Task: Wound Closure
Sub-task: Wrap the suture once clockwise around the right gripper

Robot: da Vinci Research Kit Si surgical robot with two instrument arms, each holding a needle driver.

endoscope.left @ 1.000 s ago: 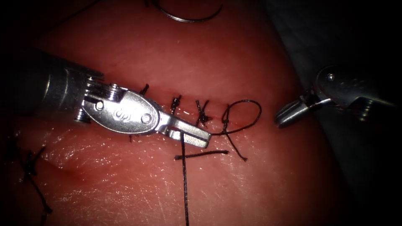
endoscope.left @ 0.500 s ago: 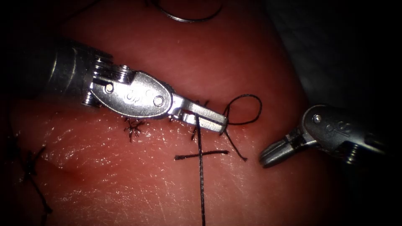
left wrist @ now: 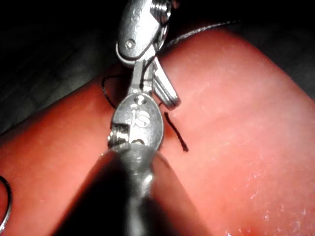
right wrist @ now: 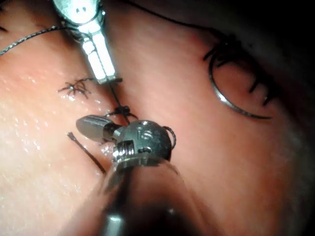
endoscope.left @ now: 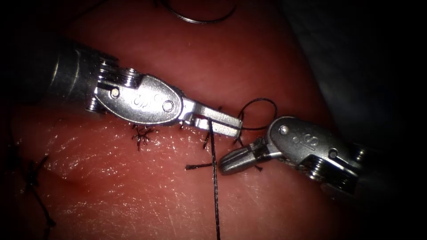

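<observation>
Change: we see the right tool [endoscope.left: 233, 160] has come in from the right, now just below the left tool [endoscope.left: 222, 126] beside the loop [endoscope.left: 260, 113].
Meaning: we judge a knot is under way.
Left tool: clamped on the thread [endoscope.left: 214, 178].
Right tool: jaws together, holding nothing we can see.
Needle [endoscope.left: 200, 18]: lying free on the tissue [endoscope.left: 133, 186], well beyond both tools.

Stamped on the wrist plate of the left tool [endoscope.left: 224, 126]: a small embossed mark, two curled characters, roughly "JS" or "SS", not certain. Same kind of mark on the right tool [endoscope.left: 232, 160], on its rounded wrist plate, tilted. Seen again close up on the left tool's plate in the left wrist view [left wrist: 139, 118], reading near "JS". No other text, numbers or labels legible.
</observation>
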